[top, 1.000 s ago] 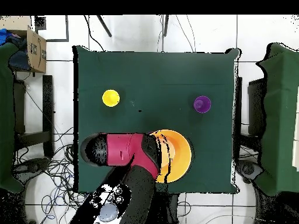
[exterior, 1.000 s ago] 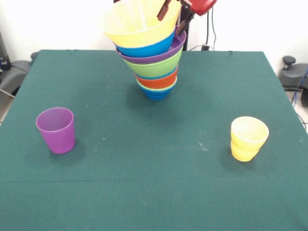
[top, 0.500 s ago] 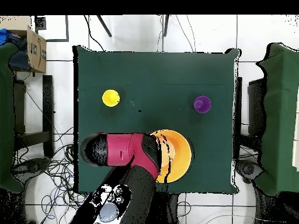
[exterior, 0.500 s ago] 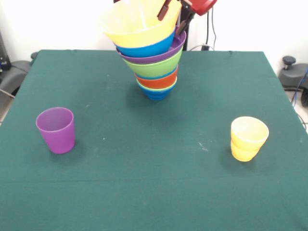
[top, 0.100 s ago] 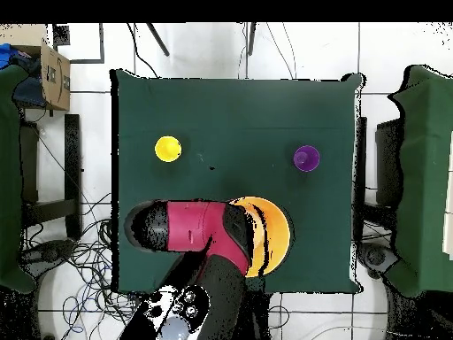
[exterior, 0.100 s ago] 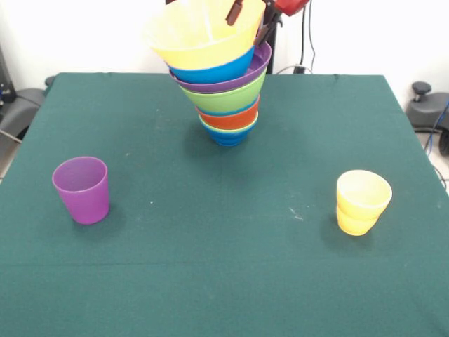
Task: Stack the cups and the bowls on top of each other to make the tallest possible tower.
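Nearest, the purple cup [exterior, 0.100 s ago: 82, 189] stands at the left and the yellow cup [exterior, 0.100 s ago: 362, 201] at the right, both upright and well apart on the green table [exterior, 0.100 s ago: 224, 267]. Farther back, the tower [exterior, 0.100 s ago: 219, 77] of nested bowls leans left, its wide orange bowl [exterior, 0.100 s ago: 200, 31] on top. The gripper [exterior, 0.100 s ago: 250, 21] is at the top of the tower, jaws spread across that bowl's far-right rim and holding nothing — apparently released, with both cups still to stack.

Bright even light, soft shadows beside the cups (faint), glare on the white backdrop, mild softness.
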{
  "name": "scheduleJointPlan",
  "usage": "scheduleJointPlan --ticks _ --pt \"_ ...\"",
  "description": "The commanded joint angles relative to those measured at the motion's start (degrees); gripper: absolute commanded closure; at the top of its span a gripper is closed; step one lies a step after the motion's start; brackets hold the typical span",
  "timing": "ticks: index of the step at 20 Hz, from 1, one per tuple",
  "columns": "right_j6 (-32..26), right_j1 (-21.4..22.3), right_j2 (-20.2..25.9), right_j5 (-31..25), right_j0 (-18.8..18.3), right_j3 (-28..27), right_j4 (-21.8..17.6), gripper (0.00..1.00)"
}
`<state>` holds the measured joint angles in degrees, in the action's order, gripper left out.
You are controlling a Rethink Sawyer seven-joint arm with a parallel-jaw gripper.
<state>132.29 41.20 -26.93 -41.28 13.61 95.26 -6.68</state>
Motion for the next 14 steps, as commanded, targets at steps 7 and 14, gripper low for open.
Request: scheduleJointPlan --ticks 7,14 --pt "-7.4 8.8 12.2 4.7 -6.9 4.0 -0.6 0.0" --pt "-8.5 13.7 17.0 7.6 -10.1 4.9 -0.7 0.0"
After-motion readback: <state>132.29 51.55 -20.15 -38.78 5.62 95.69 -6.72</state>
